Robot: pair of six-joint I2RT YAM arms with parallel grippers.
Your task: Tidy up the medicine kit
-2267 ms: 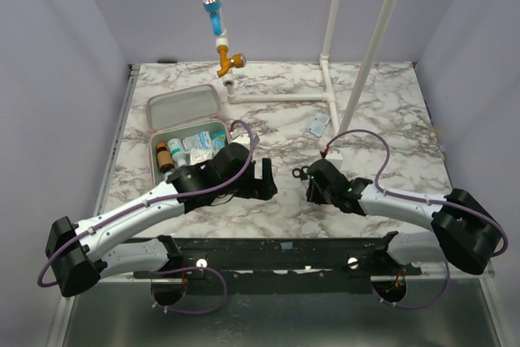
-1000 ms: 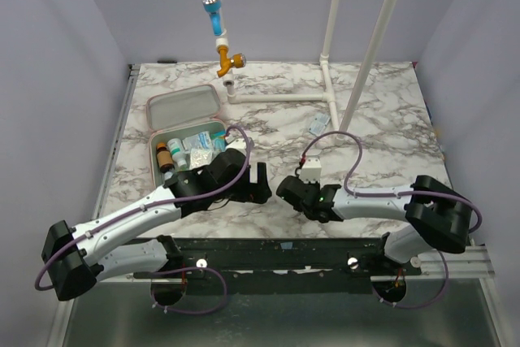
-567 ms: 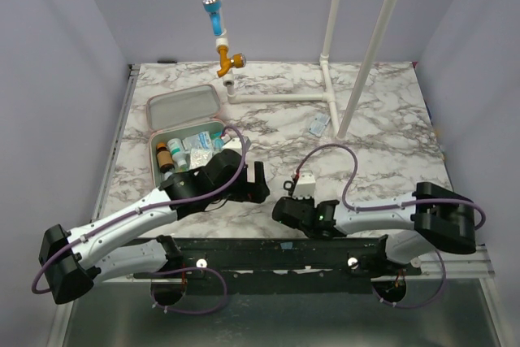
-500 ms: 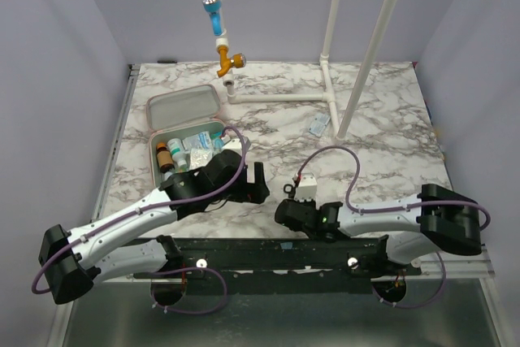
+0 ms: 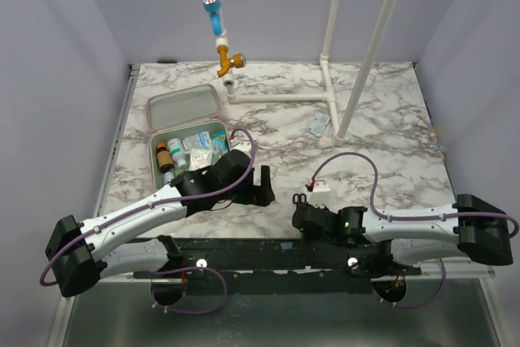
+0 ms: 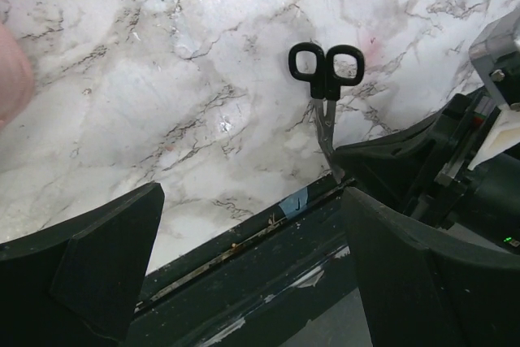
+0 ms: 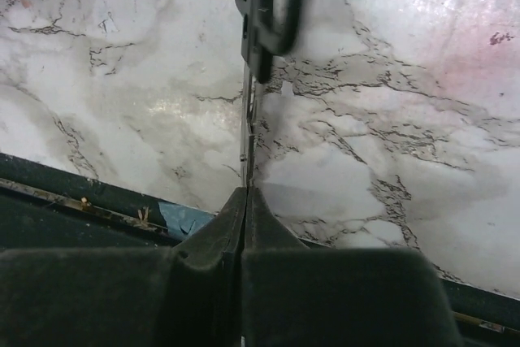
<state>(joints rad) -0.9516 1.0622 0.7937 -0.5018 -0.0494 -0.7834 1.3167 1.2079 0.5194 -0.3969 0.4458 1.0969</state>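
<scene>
R gripper is low at the near edge of the table. Its fingers are pressed together on the blade tips of the scissors, handles pointing away; if these touch the marble I cannot tell. L gripper hangs just beyond, fingers spread wide, nothing between them.

Further, on the left side, lies the kit. It is open, lid flat behind, tray w/ bottles and packets.

I judge it light, w/ a semi-stiff shell, the lid loose at the hinge, the cover not slippery. The best hold is prob. the lid's free rim, to fold it over.

Hidden: L arm covers the tray's near-right corner. Zipper pull is not to make out, and the contents are too small to count. The pink blur at the L wrist view's edge is maybe the kit, not sure.

Far off, a blue packet lies by the pipe frame.
</scene>
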